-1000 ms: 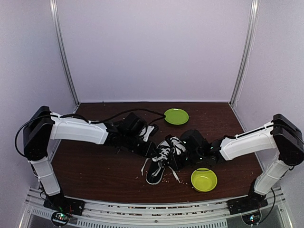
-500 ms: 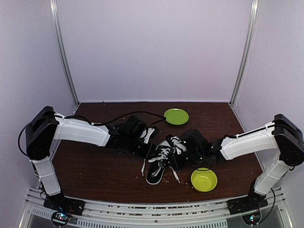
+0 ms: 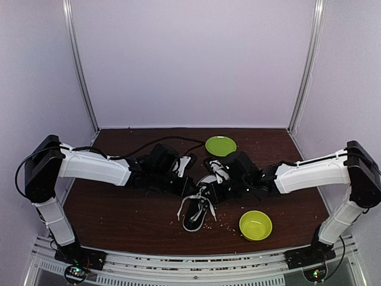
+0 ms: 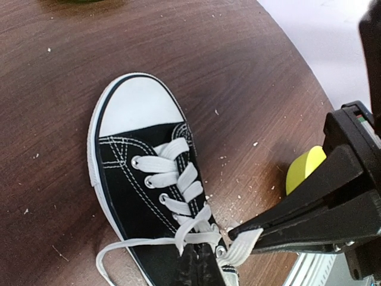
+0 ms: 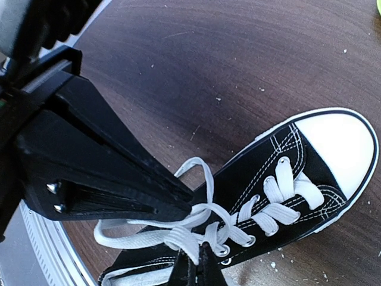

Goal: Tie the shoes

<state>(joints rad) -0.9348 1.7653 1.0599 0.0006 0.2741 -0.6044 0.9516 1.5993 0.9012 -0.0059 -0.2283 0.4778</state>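
the black sneaker (image 3: pixel 196 215) lies on the brown table (image 3: pixel 119 208) toward its near edge, between the two arms. both claws meet over its ankle end, and the white toe cap (image 4: pixel 138 107) is at the end away from them. the left claw (image 4: pixel 191 256) is pinched closed on the white laces (image 4: pixel 169 162) by the top eyelets. the right claw (image 5: pixel 199 262) is closed on a lace strand just beside it. a green bowl (image 3: pixel 255 225) sits near the sneaker's right, and a green plate (image 3: pixel 221 146) lies farther back.
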